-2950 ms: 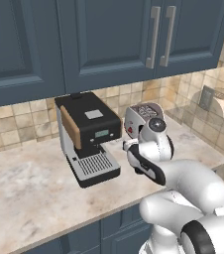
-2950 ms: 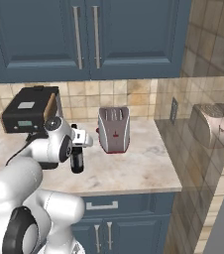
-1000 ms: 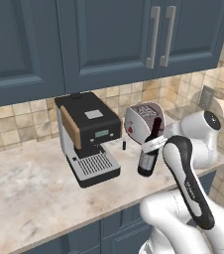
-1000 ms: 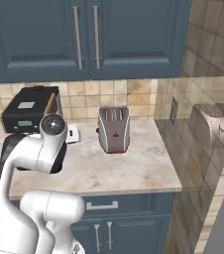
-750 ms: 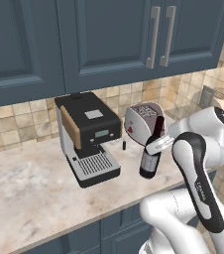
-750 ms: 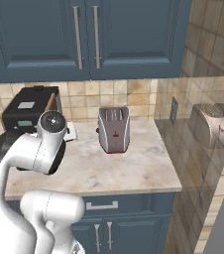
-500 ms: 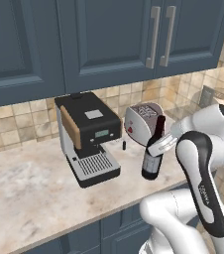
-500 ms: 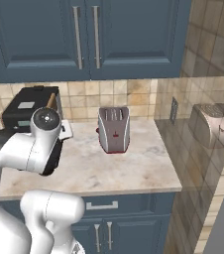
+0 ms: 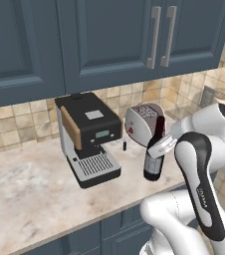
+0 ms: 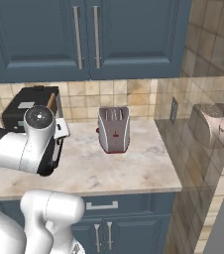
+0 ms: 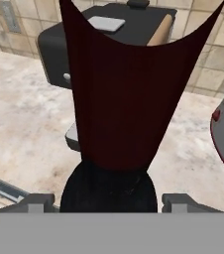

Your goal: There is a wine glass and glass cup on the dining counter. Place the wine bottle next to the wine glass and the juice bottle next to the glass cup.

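Note:
The wine bottle (image 9: 154, 158) is dark with a long neck and a dark red top. It stands upright in front of the toaster, near the worktop's front edge. My gripper (image 9: 160, 147) is shut on its body, below the neck, with the white arm curving in from the right. In the hand view the dark red top (image 11: 129, 89) looms close above my fingertips (image 11: 34, 202), and the black body (image 11: 109, 191) shows below it. I cannot tell whether the bottle's base touches the worktop. The juice bottle, wine glass, glass cup and dining counter are out of view.
A black coffee machine (image 9: 87, 137) stands on the marbled worktop (image 9: 30, 184) left of the bottle. A silver toaster (image 9: 142, 119) (image 10: 114, 130) sits just behind it. Blue wall cabinets (image 9: 109, 40) hang overhead. A side wall with a metal fixture (image 10: 210, 124) closes off the right.
The arm has swung to the right and carried the wine bottle from beside the coffee machine to in front of the toaster. The bottle now stands more upright.

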